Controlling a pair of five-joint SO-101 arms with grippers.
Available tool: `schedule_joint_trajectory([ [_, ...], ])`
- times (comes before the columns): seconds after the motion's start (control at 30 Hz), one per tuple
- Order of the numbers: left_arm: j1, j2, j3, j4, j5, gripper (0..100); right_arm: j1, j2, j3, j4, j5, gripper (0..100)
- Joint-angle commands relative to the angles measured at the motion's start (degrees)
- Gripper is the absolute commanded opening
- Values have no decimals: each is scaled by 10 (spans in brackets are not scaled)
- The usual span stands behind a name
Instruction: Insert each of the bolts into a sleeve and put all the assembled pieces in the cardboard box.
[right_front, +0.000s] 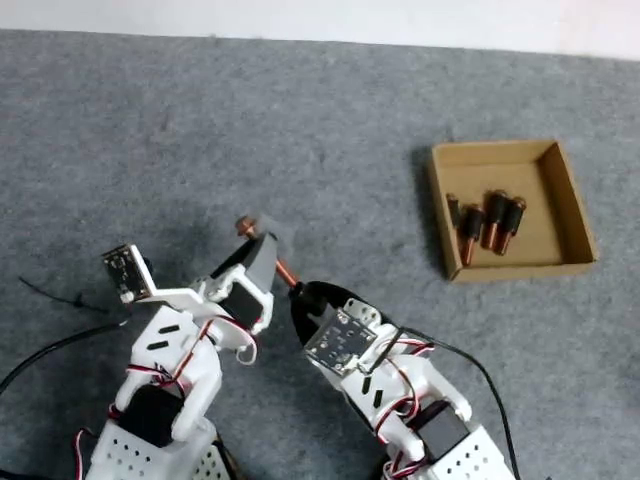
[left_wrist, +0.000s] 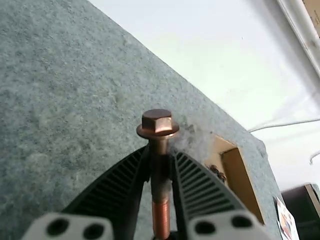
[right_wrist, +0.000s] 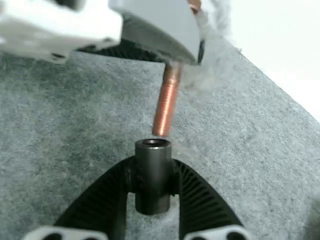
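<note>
My left gripper (left_wrist: 160, 165) is shut on a copper bolt (left_wrist: 159, 145), hex head pointing away from the wrist; from above the bolt (right_front: 268, 252) juts out both sides of the left gripper (right_front: 262, 262). My right gripper (right_wrist: 152, 175) is shut on a black sleeve (right_wrist: 151, 172), its open end facing the bolt's threaded tip (right_wrist: 167, 107), which hangs just short of the hole. In the high view the right gripper (right_front: 303, 298) sits right beside the bolt's tip. The cardboard box (right_front: 560, 195) at the right holds four assembled pieces (right_front: 490, 225).
Grey carpet covers the table (right_front: 200, 130). Black cables (right_front: 50, 300) trail at the near left beside the left arm's base. A white wall edge runs along the far side.
</note>
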Motion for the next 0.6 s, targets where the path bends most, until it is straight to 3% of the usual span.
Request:
schedule_joint_trajectory([
  [0.0, 48, -9, -35, 18, 3, 5, 7, -12, 68, -20, 6, 5],
  [0.57, 52, -9, -40, 54, 2, 5, 34, -12, 68, -26, 4, 5],
])
